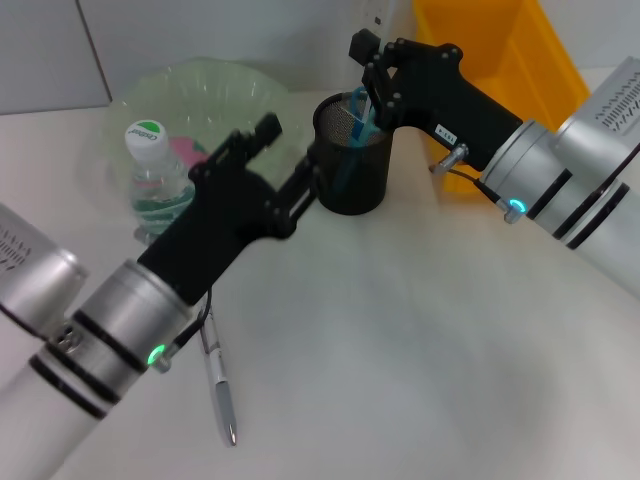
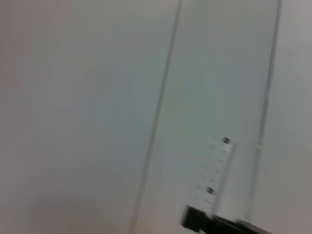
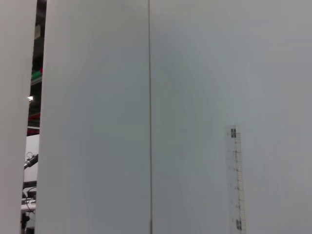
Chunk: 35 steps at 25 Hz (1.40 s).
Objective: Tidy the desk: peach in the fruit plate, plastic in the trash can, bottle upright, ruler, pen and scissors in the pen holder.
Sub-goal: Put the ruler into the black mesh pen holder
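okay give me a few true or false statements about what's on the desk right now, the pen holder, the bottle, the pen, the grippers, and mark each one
1. The water bottle stands upright beside the fruit plate. True.
2. The pen is already in the pen holder. False: it lies flat on the desk near the left arm.
3. The right gripper is over the pen holder's mouth. True; a clear ruler rises from the gripper.
4. The pen holder is empty. False: something blue stands inside it.
5. The left gripper is parked far from the pen holder. False: it sits right against the holder's side.
6. A yellow bin stands behind the right arm. True.
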### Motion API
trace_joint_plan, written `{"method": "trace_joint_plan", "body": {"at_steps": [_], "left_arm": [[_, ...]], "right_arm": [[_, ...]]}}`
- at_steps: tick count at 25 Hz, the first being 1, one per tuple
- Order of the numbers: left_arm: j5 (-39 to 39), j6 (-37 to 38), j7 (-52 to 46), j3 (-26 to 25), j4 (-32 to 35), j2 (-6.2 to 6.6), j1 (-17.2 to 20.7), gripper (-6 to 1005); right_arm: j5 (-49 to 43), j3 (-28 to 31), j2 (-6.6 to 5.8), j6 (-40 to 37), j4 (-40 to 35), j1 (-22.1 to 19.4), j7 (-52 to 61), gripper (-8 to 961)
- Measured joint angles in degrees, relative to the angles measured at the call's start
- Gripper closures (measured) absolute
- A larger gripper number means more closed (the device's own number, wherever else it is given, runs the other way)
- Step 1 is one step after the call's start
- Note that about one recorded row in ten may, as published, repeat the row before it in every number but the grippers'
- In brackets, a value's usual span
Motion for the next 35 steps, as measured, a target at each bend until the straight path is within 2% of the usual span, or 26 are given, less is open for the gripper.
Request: {"method": "trace_joint_plan", "body": {"at_steps": [1,4,6,12,13,17,18,21,24,26,35], "left_arm": [[7.89,-0.24,-6.8,-2.76,0.16,0.99,0.83,385],[10.75,-0.29,-9.51,-3.86,0.21,1.32,1.07,386],[25.63,-0.54,-21.74,-10.03,0.73,2.83,2.27,386],[42.49,-1.54,-29.94,-18.55,3.89,3.41,5.77,386],[49.84,-2.32,-33.13,-22.77,6.81,3.54,8.21,386],[55.78,-2.72,-35.97,-26.35,9.38,3.57,10.25,385],[65.42,-3.05,-40.83,-31.6,13.18,3.05,12.71,385],[72.3,-3.12,-44.24,-34.74,15.28,2.4,13.91,385],[79.52,-2.37,-47.7,-38.66,17.1,1.18,15.18,385],[82.4,-1.01,-48.52,-41.2,17.32,0.41,15.62,385],[83.72,-0.48,-48.02,-43.13,15.8,-0.7,14.89,386]], "right_arm": [[0.02,0.24,-0.05,0.14,-0.34,-0.02,0.01,944],[0.03,0.37,-0.09,0.45,-0.73,-0.02,0.12,943],[0.03,0.39,-0.19,0.88,-1.08,-0.04,0.4,943],[0.03,0.41,-0.29,2.16,-1.21,0.14,0.68,943],[0.03,0.43,-0.29,2.3,-1.23,0.18,0.76,943],[0.03,0.49,-0.29,3.12,-2.22,0.21,2.34,944],[0.03,0.49,-0.29,3.38,-2.44,0.22,2.72,944],[0.03,0.46,-0.28,4.04,-2.75,0.18,3.11,944],[0.03,0.28,-0.27,5.28,-2.89,0.37,3.3,943],[0.03,0.08,-0.27,6.38,-2.91,0.7,3.47,943],[0.02,0.45,-0.11,8.01,-2.83,1.2,3.51,944]]}}
